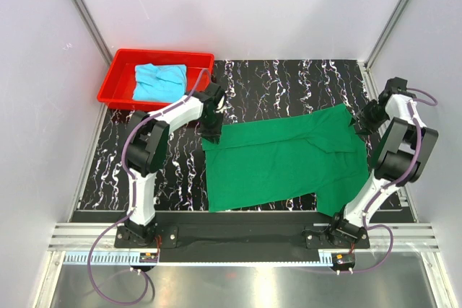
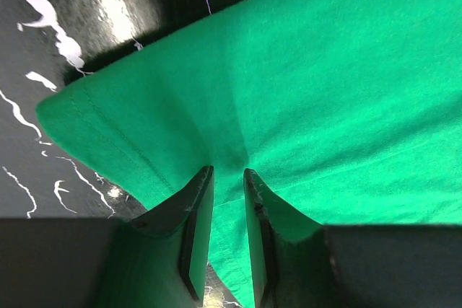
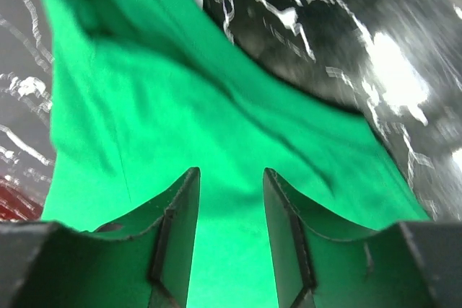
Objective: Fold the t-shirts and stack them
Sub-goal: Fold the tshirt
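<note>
The dark green t-shirt (image 1: 289,160) lies spread on the black marbled table, partly folded. My left gripper (image 1: 213,133) is at its far left corner. In the left wrist view the fingers (image 2: 229,172) stand close together with the green cloth (image 2: 325,70) puckered up between their tips. My right gripper (image 1: 359,125) is at the shirt's far right corner. In the right wrist view its jaws (image 3: 229,172) are apart over the green cloth (image 3: 180,106). The light cyan-blue t-shirt (image 1: 159,81) lies folded in the red tray.
The red plastic tray (image 1: 115,84) stands at the back left of the table, just behind my left arm. White walls with metal posts close in the back and both sides. Bare marbled table (image 1: 289,81) shows behind the green shirt.
</note>
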Robot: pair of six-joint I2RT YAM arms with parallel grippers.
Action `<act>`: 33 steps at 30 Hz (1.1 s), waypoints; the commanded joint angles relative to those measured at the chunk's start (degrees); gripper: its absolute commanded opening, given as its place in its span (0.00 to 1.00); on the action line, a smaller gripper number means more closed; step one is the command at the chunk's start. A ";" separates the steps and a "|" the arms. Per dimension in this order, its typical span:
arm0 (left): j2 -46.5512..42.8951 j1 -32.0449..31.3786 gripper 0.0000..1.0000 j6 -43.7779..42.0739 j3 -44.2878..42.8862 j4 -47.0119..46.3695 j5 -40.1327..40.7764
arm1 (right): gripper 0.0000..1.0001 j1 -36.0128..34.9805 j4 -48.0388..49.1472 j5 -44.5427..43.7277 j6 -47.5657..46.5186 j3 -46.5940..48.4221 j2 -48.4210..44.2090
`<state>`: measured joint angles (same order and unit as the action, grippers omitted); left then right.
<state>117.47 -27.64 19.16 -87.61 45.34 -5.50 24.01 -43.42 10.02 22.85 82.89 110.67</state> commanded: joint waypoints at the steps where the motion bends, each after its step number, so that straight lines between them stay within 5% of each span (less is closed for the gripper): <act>1: -1.81 0.30 0.28 0.53 0.86 -1.66 -1.54 | 0.48 -0.37 -4.13 -3.26 2.62 -2.37 -6.16; 7: -2.24 0.30 0.28 0.88 2.18 -2.45 -1.97 | 0.52 -0.28 -0.19 2.10 8.43 -15.47 -15.30; 17: -1.72 0.30 0.28 0.71 3.24 -2.72 -2.33 | 0.58 -0.28 6.93 4.38 13.00 -21.18 -11.89; 25: -2.33 0.30 0.28 0.36 3.85 -2.80 -1.80 | 0.51 -0.28 9.84 5.27 15.64 -20.85 -8.99; 33: -2.16 0.57 0.28 0.44 4.03 -3.07 -1.80 | 0.35 -0.28 7.12 5.27 15.82 -18.47 -9.60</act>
<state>117.05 -27.40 19.55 -84.71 43.38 -6.72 23.99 -35.55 14.57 37.63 62.26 101.93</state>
